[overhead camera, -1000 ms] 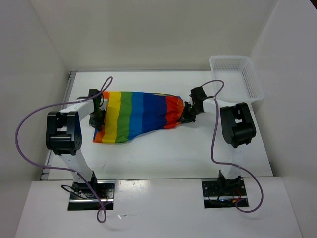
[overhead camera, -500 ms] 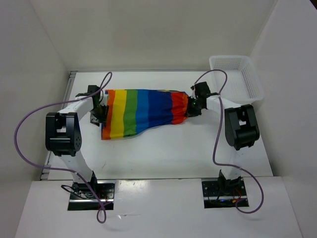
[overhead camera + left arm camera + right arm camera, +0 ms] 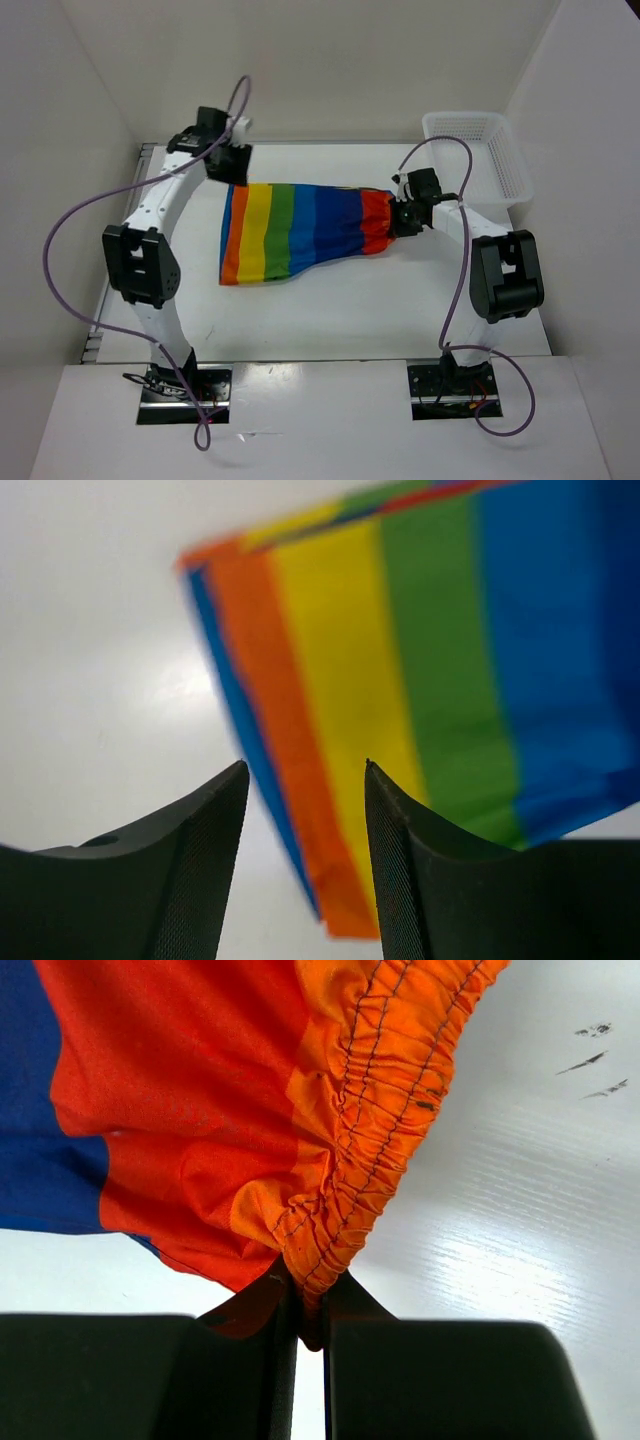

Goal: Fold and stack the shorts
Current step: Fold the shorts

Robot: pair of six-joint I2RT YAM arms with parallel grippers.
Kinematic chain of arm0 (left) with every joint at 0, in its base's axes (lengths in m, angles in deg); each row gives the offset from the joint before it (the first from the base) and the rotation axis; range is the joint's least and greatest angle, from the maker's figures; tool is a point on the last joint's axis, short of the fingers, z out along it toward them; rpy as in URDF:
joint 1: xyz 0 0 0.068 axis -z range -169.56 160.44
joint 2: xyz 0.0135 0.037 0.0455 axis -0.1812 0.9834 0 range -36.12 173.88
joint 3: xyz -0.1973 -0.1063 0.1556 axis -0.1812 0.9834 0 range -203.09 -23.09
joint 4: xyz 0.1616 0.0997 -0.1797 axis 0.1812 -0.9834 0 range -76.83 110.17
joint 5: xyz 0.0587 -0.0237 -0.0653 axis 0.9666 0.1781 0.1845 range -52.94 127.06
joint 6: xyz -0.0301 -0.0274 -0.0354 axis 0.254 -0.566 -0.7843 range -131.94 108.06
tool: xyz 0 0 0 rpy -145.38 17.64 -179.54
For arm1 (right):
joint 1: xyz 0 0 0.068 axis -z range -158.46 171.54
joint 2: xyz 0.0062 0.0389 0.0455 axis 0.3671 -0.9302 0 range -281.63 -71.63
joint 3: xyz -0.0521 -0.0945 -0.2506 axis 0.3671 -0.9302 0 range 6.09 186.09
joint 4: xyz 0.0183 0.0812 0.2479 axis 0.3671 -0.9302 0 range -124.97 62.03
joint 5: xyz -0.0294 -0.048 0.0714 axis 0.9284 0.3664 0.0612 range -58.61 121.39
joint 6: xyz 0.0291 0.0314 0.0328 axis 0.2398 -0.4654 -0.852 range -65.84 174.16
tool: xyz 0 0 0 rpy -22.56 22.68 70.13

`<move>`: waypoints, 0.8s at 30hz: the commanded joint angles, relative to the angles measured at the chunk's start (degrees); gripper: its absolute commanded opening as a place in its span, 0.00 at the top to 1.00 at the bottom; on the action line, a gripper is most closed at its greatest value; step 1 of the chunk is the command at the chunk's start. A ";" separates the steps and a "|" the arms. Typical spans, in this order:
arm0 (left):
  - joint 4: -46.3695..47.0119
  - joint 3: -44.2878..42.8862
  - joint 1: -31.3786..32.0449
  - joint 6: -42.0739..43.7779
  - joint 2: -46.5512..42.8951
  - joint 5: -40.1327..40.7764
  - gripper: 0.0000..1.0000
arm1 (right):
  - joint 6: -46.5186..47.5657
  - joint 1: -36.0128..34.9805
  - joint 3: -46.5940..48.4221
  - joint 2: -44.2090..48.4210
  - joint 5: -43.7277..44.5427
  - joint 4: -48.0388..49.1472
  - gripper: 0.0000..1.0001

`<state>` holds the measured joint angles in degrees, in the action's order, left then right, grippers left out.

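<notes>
The rainbow-striped shorts (image 3: 300,230) lie spread flat across the middle of the table, orange hem at the left and red end at the right. My left gripper (image 3: 228,165) hangs above their far left corner. In the left wrist view it (image 3: 305,775) stands open with nothing between its fingers, and the shorts (image 3: 440,660) lie well below. My right gripper (image 3: 397,218) is at the shorts' right end. In the right wrist view it (image 3: 310,1305) is shut on the gathered orange waistband of the shorts (image 3: 200,1110).
A white mesh basket (image 3: 480,150) stands at the back right corner against the wall. White walls close the table in on the left, back and right. Purple cables loop from both arms over the table's sides.
My left gripper has opened, let go of the shorts' left end and risen toward the back. The shorts have shifted right and lie flatter. My right gripper moved slightly right, still gripping.
</notes>
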<state>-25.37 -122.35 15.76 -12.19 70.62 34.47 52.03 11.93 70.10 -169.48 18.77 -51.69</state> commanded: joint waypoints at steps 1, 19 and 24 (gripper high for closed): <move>-2.27 -8.21 12.39 0.25 6.36 -4.25 0.42 | 2.39 -0.24 -0.81 2.39 0.58 -0.09 1.00; 1.07 -34.06 24.29 0.25 38.10 -11.21 0.41 | 5.47 3.45 2.70 6.78 2.69 -0.09 1.00; 0.54 -35.82 26.49 0.25 41.26 -11.82 0.40 | 6.53 3.45 3.31 8.98 2.69 -1.15 1.00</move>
<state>-24.04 -156.75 40.59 -12.17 109.09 23.33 56.67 15.41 70.29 -164.56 20.72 -52.26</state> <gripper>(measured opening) 0.603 0.114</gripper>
